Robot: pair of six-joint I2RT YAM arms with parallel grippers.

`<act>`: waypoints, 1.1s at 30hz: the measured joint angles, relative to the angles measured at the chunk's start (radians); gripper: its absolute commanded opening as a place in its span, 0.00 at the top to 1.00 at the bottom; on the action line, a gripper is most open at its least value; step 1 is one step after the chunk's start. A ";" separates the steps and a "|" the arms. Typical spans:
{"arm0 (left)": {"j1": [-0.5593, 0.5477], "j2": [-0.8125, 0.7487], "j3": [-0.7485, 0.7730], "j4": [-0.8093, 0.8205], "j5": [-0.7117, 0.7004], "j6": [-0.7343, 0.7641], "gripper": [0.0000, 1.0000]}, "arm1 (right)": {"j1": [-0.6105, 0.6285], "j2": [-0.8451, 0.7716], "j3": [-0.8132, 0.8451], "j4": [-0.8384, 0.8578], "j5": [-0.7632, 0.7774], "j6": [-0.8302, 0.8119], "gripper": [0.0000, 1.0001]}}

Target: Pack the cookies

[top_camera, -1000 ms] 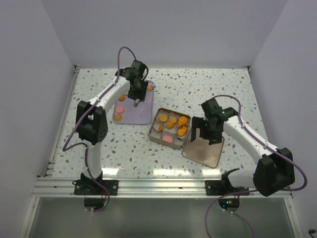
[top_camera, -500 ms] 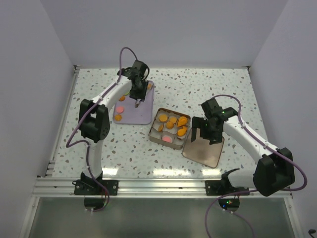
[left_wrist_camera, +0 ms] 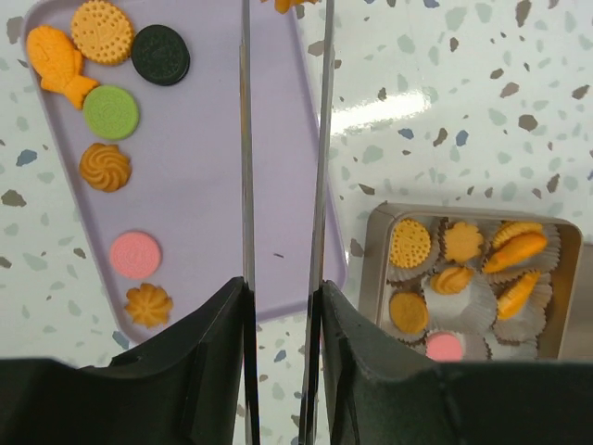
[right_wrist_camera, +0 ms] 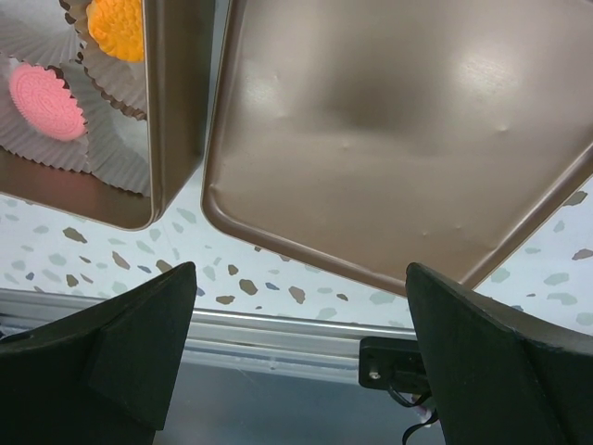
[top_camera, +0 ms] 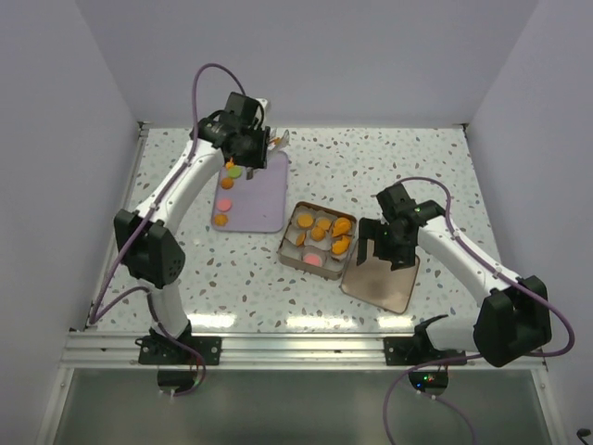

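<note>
Several cookies lie on the lilac tray (left_wrist_camera: 199, 185): an orange fish shape (left_wrist_camera: 57, 69), a black round (left_wrist_camera: 159, 54), a green round (left_wrist_camera: 111, 111) and a pink one (left_wrist_camera: 135, 255). My left gripper (top_camera: 274, 140) hangs high over the tray's far end. Its long thin blades are shut on an orange cookie (left_wrist_camera: 287, 5), which shows only at the frame's top edge. The metal tin (top_camera: 284, 248) holds more cookies (top_camera: 320, 232) in paper cups. My right gripper (right_wrist_camera: 306, 371) stands open and holds nothing, above the tin's lid (right_wrist_camera: 398, 139).
The lid (top_camera: 382, 278) lies flat to the right of the tin, touching its corner. Grey walls close in the speckled table on three sides. An aluminium rail (right_wrist_camera: 278, 329) runs along the near edge.
My left gripper closed on an orange cookie and rose from the tray, swinging toward the tray's far end. The right arm has not moved.
</note>
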 measured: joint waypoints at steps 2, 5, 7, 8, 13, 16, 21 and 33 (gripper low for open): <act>0.000 -0.087 -0.053 0.001 0.006 -0.001 0.69 | 0.000 0.001 0.000 0.001 -0.002 -0.001 0.01; 0.000 -0.231 -0.164 0.002 0.018 0.000 0.69 | 0.000 0.006 0.000 0.007 -0.016 -0.003 0.01; 0.000 -0.340 -0.264 0.010 0.036 0.005 0.69 | 0.000 0.010 0.000 0.013 -0.020 -0.002 0.01; 0.000 -0.391 -0.315 0.005 0.048 0.010 0.69 | 0.000 0.010 0.000 0.016 -0.023 -0.002 0.01; -0.012 -0.597 -0.557 -0.002 0.109 0.022 0.69 | 0.000 0.010 -0.002 0.024 -0.021 -0.006 0.01; -0.028 -0.664 -0.668 -0.010 0.140 0.022 0.69 | 0.000 0.010 -0.002 0.023 -0.015 -0.013 0.01; -0.055 -0.734 -0.785 -0.021 0.195 0.021 0.69 | 0.000 0.012 -0.012 0.024 -0.021 -0.018 0.01; -0.138 -0.896 -0.866 -0.039 0.247 -0.009 0.69 | 0.000 0.043 -0.032 0.053 -0.048 -0.023 0.01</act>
